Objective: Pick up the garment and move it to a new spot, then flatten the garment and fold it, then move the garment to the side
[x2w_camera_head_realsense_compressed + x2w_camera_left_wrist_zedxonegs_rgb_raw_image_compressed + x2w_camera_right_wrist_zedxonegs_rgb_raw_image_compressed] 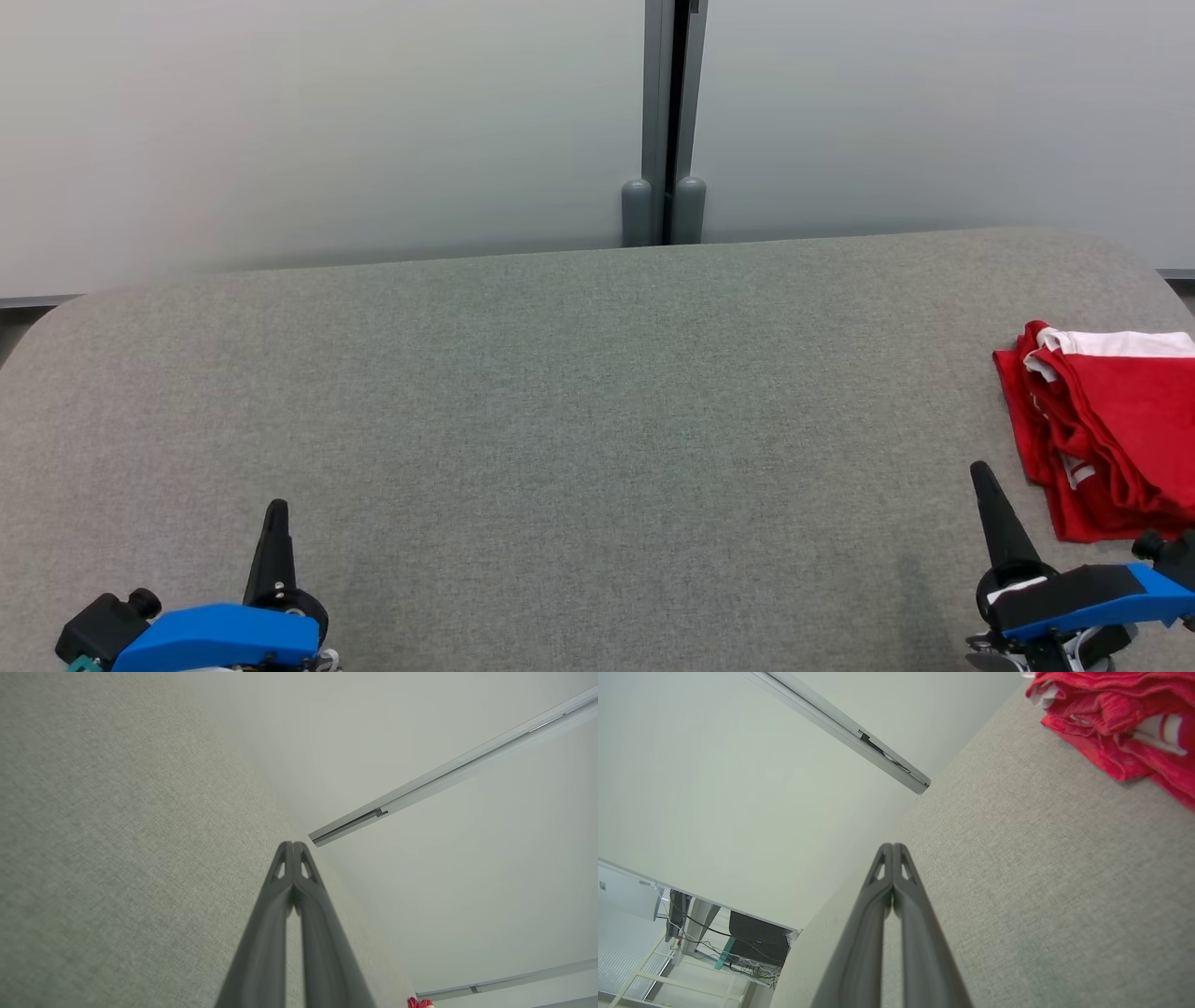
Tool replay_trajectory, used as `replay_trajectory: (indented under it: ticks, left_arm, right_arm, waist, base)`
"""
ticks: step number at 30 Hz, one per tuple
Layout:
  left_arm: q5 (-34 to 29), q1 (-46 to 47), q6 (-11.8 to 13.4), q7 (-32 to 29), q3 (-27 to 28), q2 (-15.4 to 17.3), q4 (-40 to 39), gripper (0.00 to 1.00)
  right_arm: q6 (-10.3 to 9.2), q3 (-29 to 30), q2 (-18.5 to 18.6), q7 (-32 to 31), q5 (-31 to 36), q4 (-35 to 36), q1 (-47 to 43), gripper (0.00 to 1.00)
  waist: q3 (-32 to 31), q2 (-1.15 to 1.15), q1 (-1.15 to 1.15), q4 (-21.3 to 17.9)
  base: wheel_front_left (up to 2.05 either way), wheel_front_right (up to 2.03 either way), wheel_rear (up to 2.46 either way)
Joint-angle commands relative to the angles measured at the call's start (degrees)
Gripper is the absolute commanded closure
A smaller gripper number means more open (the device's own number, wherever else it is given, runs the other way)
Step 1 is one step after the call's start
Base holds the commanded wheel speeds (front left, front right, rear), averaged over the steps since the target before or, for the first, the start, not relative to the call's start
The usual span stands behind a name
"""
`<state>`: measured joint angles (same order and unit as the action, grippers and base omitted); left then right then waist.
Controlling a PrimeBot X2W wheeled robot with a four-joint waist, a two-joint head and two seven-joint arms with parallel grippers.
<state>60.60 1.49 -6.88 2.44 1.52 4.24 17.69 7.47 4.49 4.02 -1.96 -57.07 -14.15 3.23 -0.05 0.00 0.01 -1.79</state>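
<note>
Garment point(1111, 429) lies at the right edge of the grey fabric-covered counter point(560, 420), partly cut off by the head view's right border. It is bright red cloth with a white band along its far side and a bit of white trim among the folds. It is gathered into a loosely folded stack with several rumpled layers showing along its left edge. In the right wrist view the layered red edges point(1111, 714) rest flat on the weave. The right gripper point(980, 471) sits just near and left of the garment, apart from it, with its two dark fingers pressed together and holding nothing. The left gripper point(276, 511) is at the near left, well apart, likewise closed and empty.
</note>
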Motion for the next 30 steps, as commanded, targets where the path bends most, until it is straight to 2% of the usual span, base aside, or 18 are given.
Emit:
replay_trajectory:
  ticks: [1, 30]
  left_arm:
    - [1.5, 1.7, -0.4, -0.5, 0.6, 0.1, -1.0, 1.00]
    - [16.0, 3.4, -0.6, -4.6, 2.8, -0.6, -2.3, 1.00]
  right_arm:
    - [0.03, 0.3, 0.0, -0.2, -1.9, 0.6, 1.4, 1.00]
    - [0.04, 1.2, -0.6, -2.4, -17.8, 0.4, 2.4, 1.00]
  waist:
    - [0.0, 0.00, -0.01, 0.0]
    - [0.1, 0.00, -0.01, 0.7]
  base:
    - [0.00, 0.00, 0.00]
    - [0.00, 0.00, 0.00]
